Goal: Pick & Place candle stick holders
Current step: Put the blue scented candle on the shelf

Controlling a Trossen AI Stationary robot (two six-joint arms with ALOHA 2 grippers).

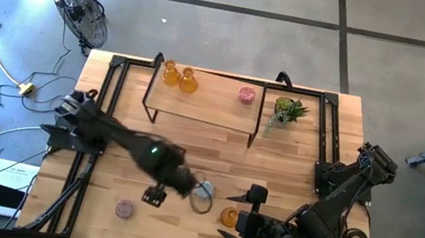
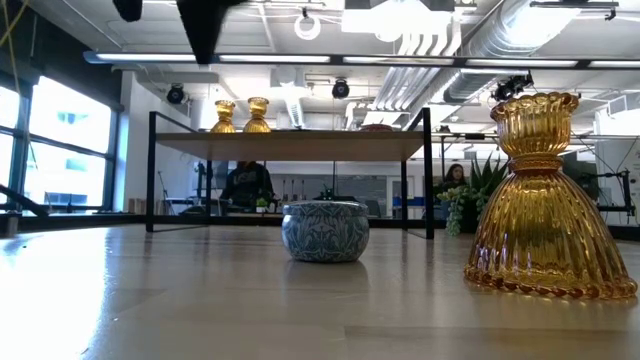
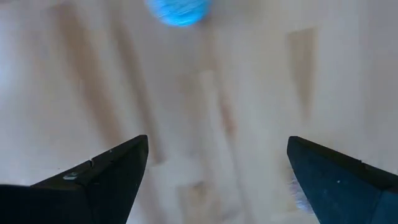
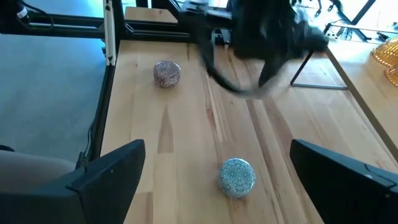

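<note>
A blue-grey round holder (image 1: 201,195) stands on the table near its middle; it also shows in the low view (image 2: 325,231) and the right wrist view (image 4: 237,177). An amber bottle-like holder (image 1: 229,217) stands right of it, large in the low view (image 2: 540,200). A mauve holder (image 1: 125,208) stands near the front edge, also in the right wrist view (image 4: 166,73). Two amber holders (image 1: 179,76) and a pink one (image 1: 246,94) stand on the shelf. My left gripper (image 1: 182,187) is open above the table beside the blue-grey holder (image 3: 179,9). My right gripper (image 1: 241,219) is open, raised by the amber holder.
A black-framed wooden shelf (image 1: 198,99) stands at the table's far side, with a small green potted plant (image 1: 288,110) on the table just right of it. Black frame rails (image 1: 106,84) run along the table's left and right sides. People show in the room behind (image 2: 247,185).
</note>
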